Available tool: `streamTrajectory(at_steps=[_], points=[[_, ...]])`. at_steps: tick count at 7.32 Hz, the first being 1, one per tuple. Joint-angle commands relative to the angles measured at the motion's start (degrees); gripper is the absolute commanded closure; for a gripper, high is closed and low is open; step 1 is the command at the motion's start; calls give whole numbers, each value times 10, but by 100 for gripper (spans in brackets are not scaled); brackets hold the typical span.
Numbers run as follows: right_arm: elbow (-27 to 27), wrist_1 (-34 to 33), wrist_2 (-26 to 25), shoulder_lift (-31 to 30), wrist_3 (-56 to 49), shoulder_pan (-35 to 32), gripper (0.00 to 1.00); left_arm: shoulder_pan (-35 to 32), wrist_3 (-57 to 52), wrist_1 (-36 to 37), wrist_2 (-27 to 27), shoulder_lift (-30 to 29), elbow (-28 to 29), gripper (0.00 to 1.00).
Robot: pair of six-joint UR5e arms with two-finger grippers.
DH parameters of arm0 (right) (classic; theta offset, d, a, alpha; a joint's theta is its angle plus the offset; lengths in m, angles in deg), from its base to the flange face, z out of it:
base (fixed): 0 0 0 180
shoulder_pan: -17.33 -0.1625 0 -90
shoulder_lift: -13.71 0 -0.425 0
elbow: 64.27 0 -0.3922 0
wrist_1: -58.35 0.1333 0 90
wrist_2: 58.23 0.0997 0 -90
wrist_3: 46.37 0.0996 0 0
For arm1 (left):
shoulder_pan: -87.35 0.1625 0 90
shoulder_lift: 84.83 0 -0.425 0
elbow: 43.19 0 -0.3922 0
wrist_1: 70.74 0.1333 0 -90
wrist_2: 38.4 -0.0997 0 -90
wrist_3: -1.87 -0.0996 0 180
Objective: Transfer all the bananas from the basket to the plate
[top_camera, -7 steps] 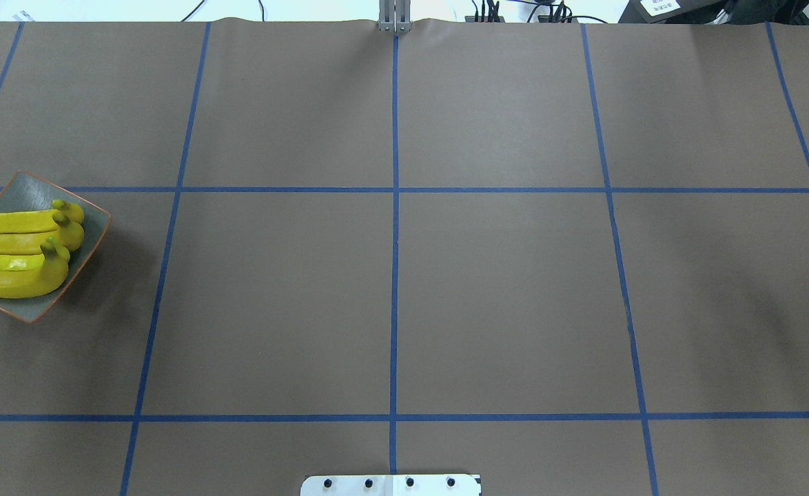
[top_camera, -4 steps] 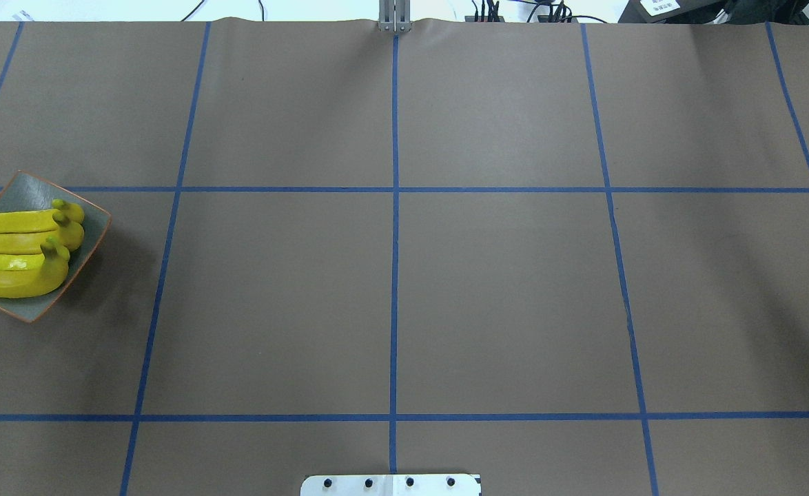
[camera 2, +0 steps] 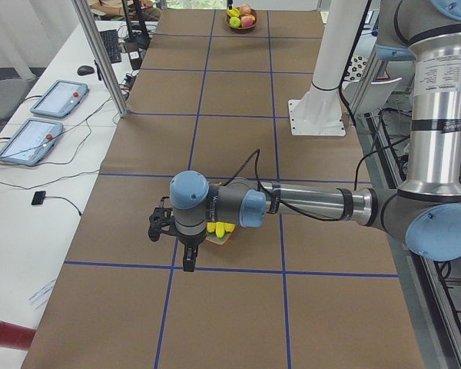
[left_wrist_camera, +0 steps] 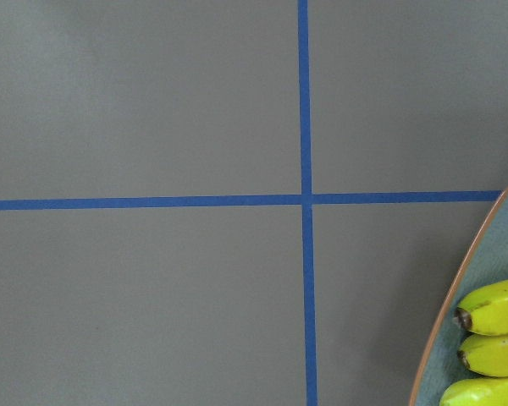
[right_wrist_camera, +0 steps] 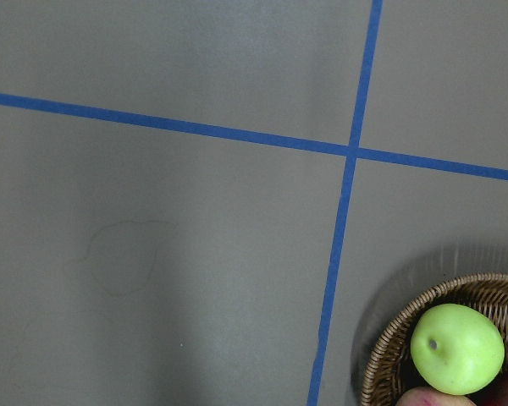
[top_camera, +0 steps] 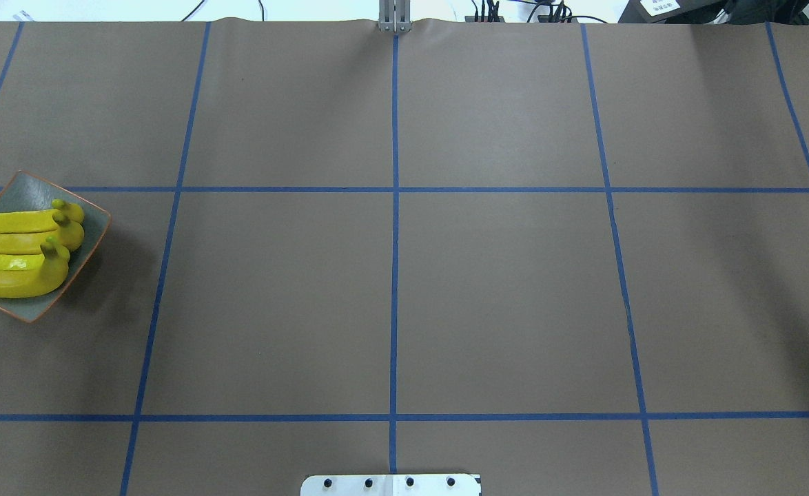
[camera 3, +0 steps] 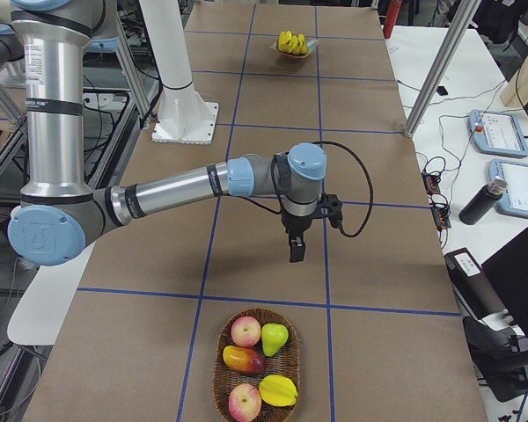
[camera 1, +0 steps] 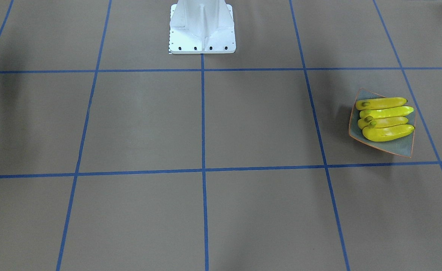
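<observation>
Hovering above the table (top_camera: 501, 296), my left hand (camera 2: 187, 260) hangs near the one plate (camera 1: 401, 147); four bananas (camera 1: 384, 118) lie side by side on it, at the table's left end; my right hand (camera 3: 296, 248) hangs near the one basket (camera 3: 257, 311), which holds five other fruits (camera 3: 245, 331); whether either hand is open or closed, I cannot tell.

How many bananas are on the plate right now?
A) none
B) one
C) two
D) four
D: four yellow bananas lie side by side on the plate.
</observation>
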Motion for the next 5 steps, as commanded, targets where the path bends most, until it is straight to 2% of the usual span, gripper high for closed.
streamTrajectory(at_steps=[1, 5], points=[[3, 16, -1, -26, -3, -4, 0, -1, -3, -5, 27, 16, -4, 0], [0, 16, 2, -39, -1, -15, 0, 0, -4, -26, 29, 46, -30, 0]])
